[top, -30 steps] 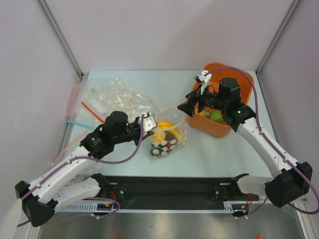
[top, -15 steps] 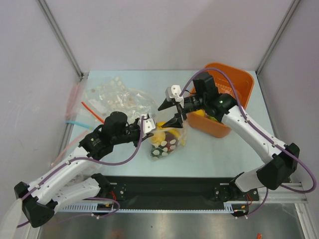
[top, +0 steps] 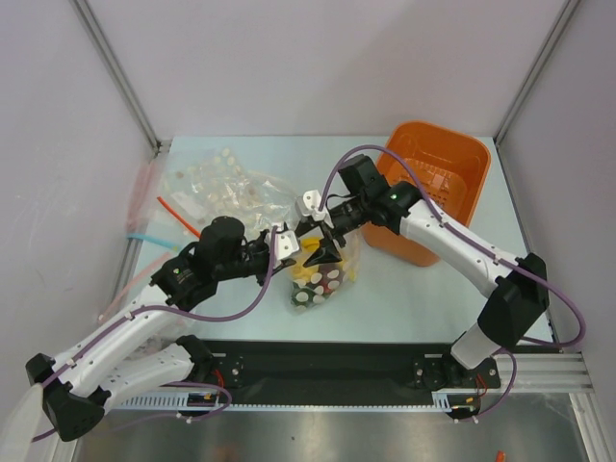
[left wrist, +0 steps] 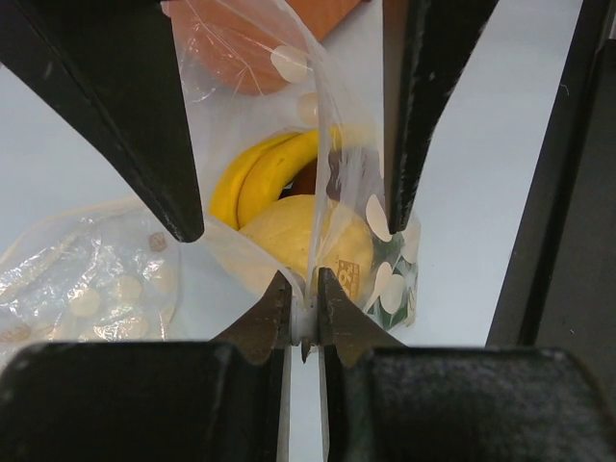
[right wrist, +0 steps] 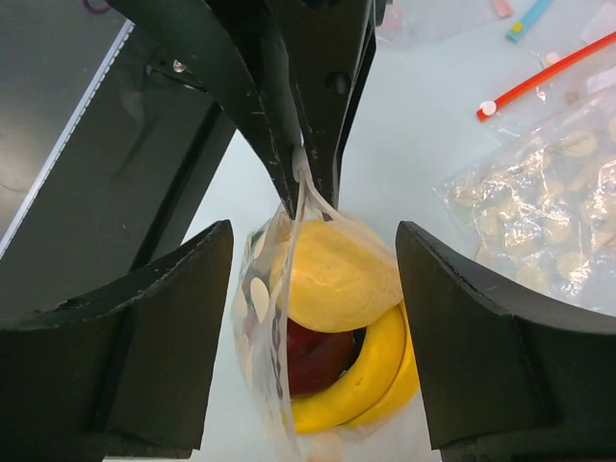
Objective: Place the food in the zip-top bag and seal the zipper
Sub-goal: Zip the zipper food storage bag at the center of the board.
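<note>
**At table centre: bag edge pinched, right fingers wide**

Between the two arms, near the middle of the table [top: 423,289], the zip-top bag [top: 322,281] stands slumped with its mouth upward. The left gripper [left wrist: 304,325] is pressed together on the bag's top edge (a thin fold of clear film sits between its tips). The right gripper [right wrist: 313,327] hangs just above the mouth, its fingers spread wide to either side of it. Inside lie a lemon [right wrist: 337,274], two bananas [right wrist: 371,385] and a dark red apple [right wrist: 310,358]. The orange basket [top: 462,159] sits just right of the bag. Other clear bags [top: 226,188] lie to its left.
</note>
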You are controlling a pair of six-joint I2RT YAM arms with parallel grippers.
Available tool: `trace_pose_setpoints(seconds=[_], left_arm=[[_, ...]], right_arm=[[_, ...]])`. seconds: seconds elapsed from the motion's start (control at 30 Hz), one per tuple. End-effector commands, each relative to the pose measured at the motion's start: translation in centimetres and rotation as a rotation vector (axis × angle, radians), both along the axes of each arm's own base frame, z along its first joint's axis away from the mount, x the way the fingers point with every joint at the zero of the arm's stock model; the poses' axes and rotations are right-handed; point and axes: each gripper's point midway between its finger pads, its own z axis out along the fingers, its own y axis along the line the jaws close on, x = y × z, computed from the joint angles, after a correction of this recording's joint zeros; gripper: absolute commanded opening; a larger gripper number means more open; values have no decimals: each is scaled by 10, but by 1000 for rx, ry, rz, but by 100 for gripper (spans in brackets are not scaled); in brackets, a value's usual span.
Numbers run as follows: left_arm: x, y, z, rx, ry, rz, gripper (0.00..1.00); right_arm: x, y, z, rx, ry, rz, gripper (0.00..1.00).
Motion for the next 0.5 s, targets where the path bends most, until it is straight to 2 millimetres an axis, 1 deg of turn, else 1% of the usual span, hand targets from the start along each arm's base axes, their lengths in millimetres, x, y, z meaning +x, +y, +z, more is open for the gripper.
trace_pose_setpoints(seconds=[0.0, 0.1, 0.23, 0.27, 0.33, 0.4, 0.43, 0.47], left_arm=[[0, -3, 26, -47, -69, -37, 0], [-1, -2, 27, -44, -72, -36, 0], [0, -2, 28, -46, -78, -34, 0], [0, -1, 29, -46, -80, -32, 0], [0, -1, 30, -49, -81, -32, 0], [-1, -1, 30, -50, -78, -30, 0], [-1, -1, 30, -50, -77, -28, 0], [0, -1, 30, -54, -77, -25, 0]], right_arm=[[7, 11, 9, 37, -87, 20, 72], [8, 13, 5, 30, -102, 25, 70], [9, 15, -4, 12, -110, 35, 62], [9, 13, -9, -2, -107, 31, 57], [9, 12, -12, -9, -110, 28, 52], [9, 11, -17, -16, -112, 21, 42], [10, 10, -16, -12, -119, 18, 32], [10, 10, -17, -12, -119, 16, 27]])
